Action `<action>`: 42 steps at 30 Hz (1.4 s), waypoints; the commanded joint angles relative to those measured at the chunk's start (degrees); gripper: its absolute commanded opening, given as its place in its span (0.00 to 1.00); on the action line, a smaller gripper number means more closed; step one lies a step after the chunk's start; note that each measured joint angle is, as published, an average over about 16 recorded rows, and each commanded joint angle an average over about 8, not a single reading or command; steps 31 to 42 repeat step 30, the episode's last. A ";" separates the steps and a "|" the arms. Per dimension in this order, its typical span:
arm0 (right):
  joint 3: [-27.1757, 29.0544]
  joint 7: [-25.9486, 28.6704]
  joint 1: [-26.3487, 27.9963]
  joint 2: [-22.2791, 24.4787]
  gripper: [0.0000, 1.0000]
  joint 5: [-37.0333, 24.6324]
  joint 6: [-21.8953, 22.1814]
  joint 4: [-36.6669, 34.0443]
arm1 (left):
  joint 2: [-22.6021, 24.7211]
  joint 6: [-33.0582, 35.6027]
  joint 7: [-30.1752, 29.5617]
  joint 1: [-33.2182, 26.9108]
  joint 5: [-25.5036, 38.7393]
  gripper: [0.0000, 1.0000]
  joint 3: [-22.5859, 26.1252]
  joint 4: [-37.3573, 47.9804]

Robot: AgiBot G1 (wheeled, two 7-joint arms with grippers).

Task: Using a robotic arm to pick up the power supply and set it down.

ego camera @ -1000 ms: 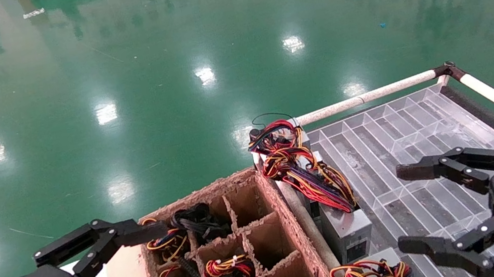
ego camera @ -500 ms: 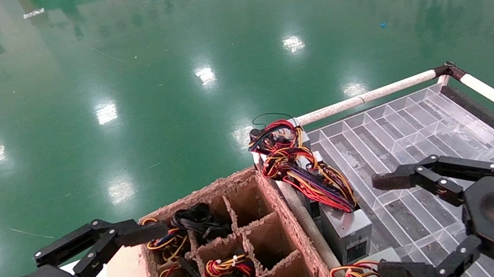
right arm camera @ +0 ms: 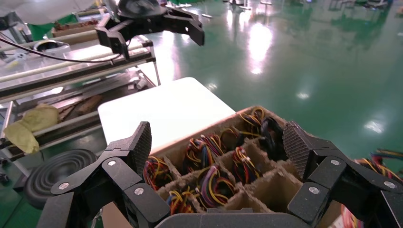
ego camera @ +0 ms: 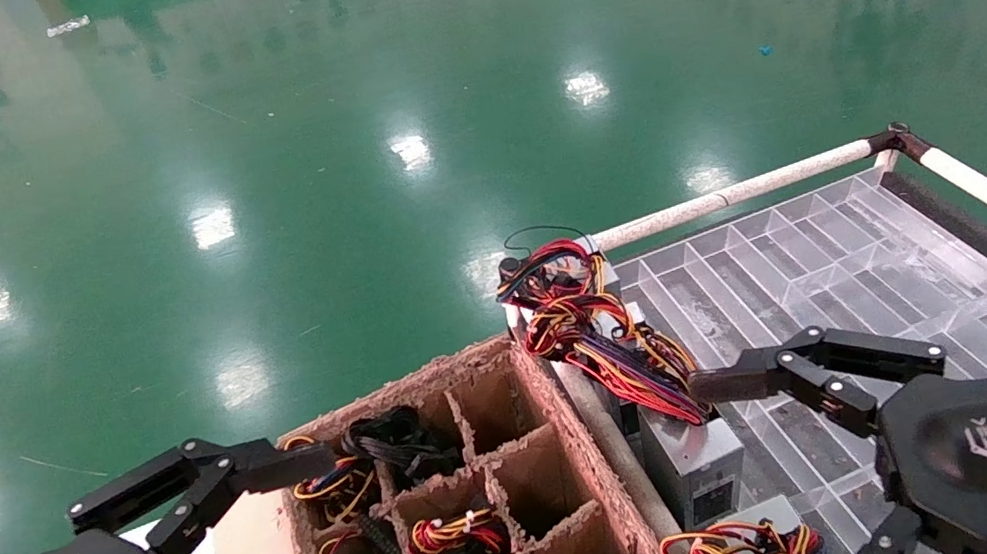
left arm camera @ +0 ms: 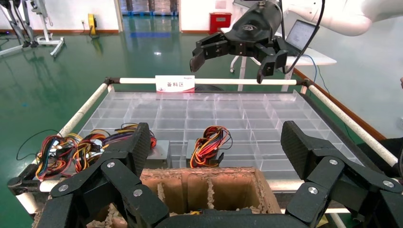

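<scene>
The power supply [ego camera: 767,515] is a small grey box with a tied loop of red, yellow and orange wires. It lies in the clear tray [ego camera: 816,261] at the near edge, next to the cardboard box, and also shows in the left wrist view as the power supply [left arm camera: 207,145]. My right gripper [ego camera: 716,488] hangs open above the tray and holds nothing. One of its fingers [ego camera: 803,364] is over the tray, and the other sits at the picture's lower edge beside the wire loop. My left gripper [left arm camera: 217,142] stands open by the cardboard box's far left corner.
A cardboard divider box [ego camera: 410,380] holds several wire bundles. A grey box with long loose wires [ego camera: 692,465] lies along the tray's left side, with another wire bundle [ego camera: 549,272] behind it. White rails [ego camera: 742,190] frame the tray. A white table [right arm camera: 161,109] stands left of the box.
My right gripper has moved left across the tray toward the cardboard box and the power supply, staying open. The left gripper has not moved.
</scene>
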 commanded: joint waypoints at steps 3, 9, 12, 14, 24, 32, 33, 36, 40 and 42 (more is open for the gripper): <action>0.10 -0.17 -0.15 -0.85 1.00 0.39 -0.08 0.74 | 0.00 0.00 0.00 0.00 0.00 1.00 0.00 0.00; 0.25 -0.42 -0.37 -2.13 1.00 0.97 -0.20 1.85 | 0.00 0.00 0.00 0.00 0.00 1.00 0.00 0.00; 0.32 -0.54 -0.48 -2.77 1.00 1.26 -0.26 2.40 | 0.00 0.00 0.00 0.00 0.00 1.00 0.00 0.00; 0.37 -0.62 -0.54 -3.17 1.00 1.45 -0.29 2.75 | 0.00 0.00 0.00 0.00 0.00 1.00 0.00 0.00; 0.48 -0.81 -0.74 -4.23 1.00 1.96 -0.37 3.64 | -0.01 -0.01 0.01 0.02 -0.01 1.00 0.00 0.02; 0.49 -0.81 -0.74 -4.11 1.00 1.96 -0.37 3.55 | -0.01 -0.02 0.01 0.02 -0.01 1.00 0.00 0.02; 0.49 -0.81 -0.74 -4.11 1.00 1.96 -0.37 3.55 | -0.01 -0.02 0.01 0.02 -0.01 1.00 0.00 0.02; 0.49 -0.81 -0.74 -4.11 1.00 1.96 -0.37 3.55 | -0.01 -0.02 0.01 0.02 -0.01 1.00 0.00 0.02; 0.49 -0.81 -0.74 -4.11 1.00 1.96 -0.37 3.55 | -0.01 -0.02 0.01 0.02 -0.01 1.00 0.00 0.02; 0.49 -0.81 -0.74 -4.11 1.00 1.96 -0.37 3.55 | -0.01 -0.02 0.01 0.02 -0.01 1.00 0.00 0.02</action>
